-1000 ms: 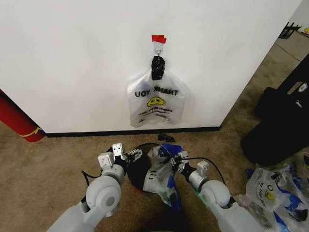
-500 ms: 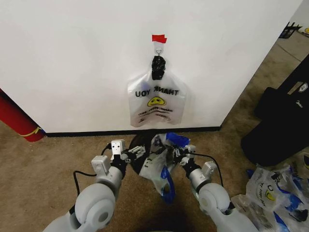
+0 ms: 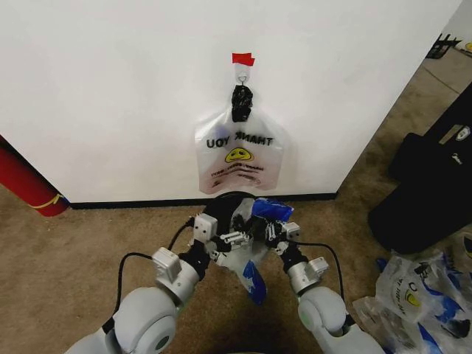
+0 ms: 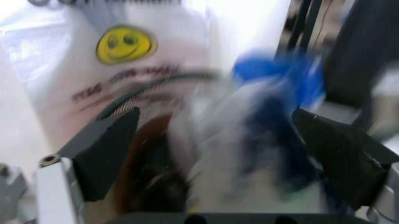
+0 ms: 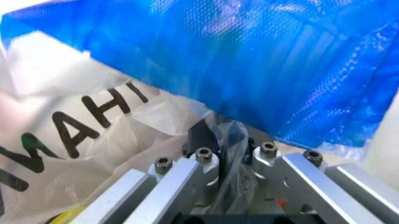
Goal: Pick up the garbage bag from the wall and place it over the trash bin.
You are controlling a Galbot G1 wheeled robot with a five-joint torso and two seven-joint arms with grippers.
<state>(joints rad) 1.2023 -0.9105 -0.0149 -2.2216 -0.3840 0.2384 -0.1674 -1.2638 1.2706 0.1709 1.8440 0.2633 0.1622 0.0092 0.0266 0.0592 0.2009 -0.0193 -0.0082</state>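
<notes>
The garbage bag [image 3: 252, 247], whitish with blue patches, hangs bunched between my two grippers just above the trash bin [image 3: 218, 209]. The bin's black mesh rim stands by the baseboard of the wall [image 3: 110, 88]. My right gripper [image 3: 274, 230] is shut on a fold of the garbage bag [image 5: 218, 70], pinched between its fingertips in the right wrist view. My left gripper [image 3: 234, 237] is open. In the left wrist view its dark fingers [image 4: 106, 149] stand wide apart, with the blurred bag [image 4: 262, 121] and the bin's rim [image 4: 134, 105] between them.
A white THANK YOU bag with a yellow smiley [image 3: 237, 158] hangs from the hook [image 3: 241, 74] under red tape [image 3: 242, 59]. A red cylinder [image 3: 22, 181] leans at the left. A big black case [image 3: 428, 184] and a pile of bags [image 3: 413, 295] lie to the right.
Both arms have risen, carrying the bag from the floor side up over the bin. The left gripper has swung right, close to the bag.
</notes>
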